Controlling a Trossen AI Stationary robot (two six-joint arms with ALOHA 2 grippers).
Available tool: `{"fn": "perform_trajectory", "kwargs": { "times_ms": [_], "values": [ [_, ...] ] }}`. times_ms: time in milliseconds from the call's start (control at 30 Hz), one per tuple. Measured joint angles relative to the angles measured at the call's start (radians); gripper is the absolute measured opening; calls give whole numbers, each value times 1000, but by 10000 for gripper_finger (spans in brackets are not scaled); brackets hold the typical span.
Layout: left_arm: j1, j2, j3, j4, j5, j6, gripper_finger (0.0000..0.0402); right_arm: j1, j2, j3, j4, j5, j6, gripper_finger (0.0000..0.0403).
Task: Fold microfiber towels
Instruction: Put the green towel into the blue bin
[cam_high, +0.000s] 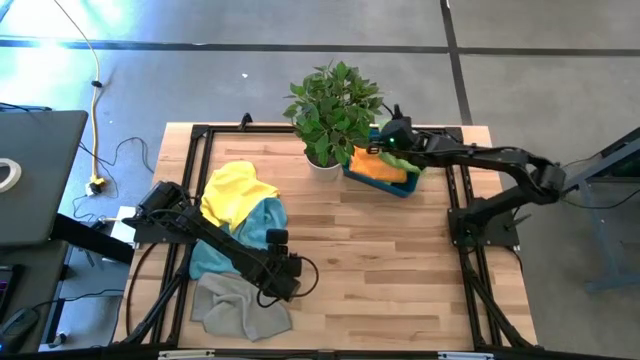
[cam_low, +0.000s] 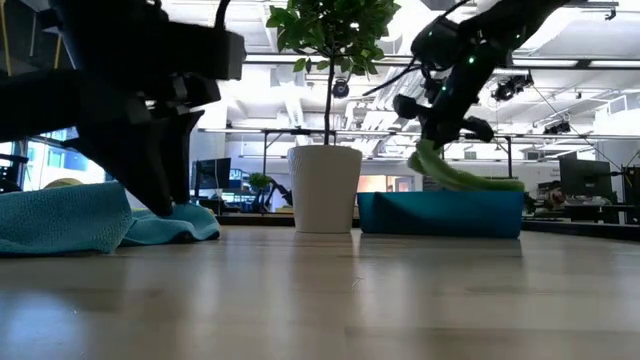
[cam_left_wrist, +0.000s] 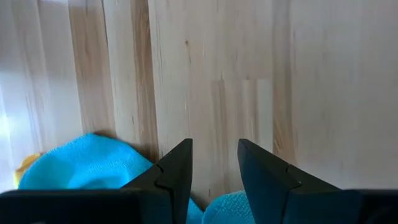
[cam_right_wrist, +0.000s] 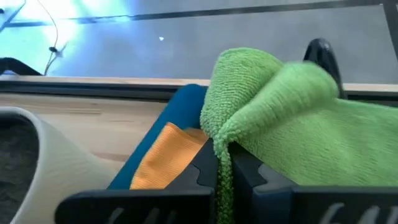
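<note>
Green towel (cam_right_wrist: 292, 118) pinched by right gripper (cam_right_wrist: 222, 165) above teal bin (cam_low: 440, 213) holding orange towel (cam_right_wrist: 165, 155); left gripper (cam_left_wrist: 214, 165) parted.

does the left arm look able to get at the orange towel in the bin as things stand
Probably not easily: the orange towel lies in the teal bin across the table from the left gripper, with the right gripper shut on a green towel above it.

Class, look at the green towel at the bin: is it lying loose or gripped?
Gripped. The right gripper is shut on the green towel, which bunches above its fingers over the bin holding an orange towel.
</note>
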Motion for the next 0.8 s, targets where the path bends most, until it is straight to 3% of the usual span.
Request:
{"fn": "perform_trajectory", "kwargs": {
  "times_ms": [300,600,800],
  "values": [
    [0,0,-8,2,2,-12,119,0,126,-1,6,2,94,0],
    [0,0,-8,2,2,-12,119,0,233,-1,202,-15,76,1],
    [0,0,-8,3,3,-13,119,0,265,-1,232,-13,68,1]
  ]
}}
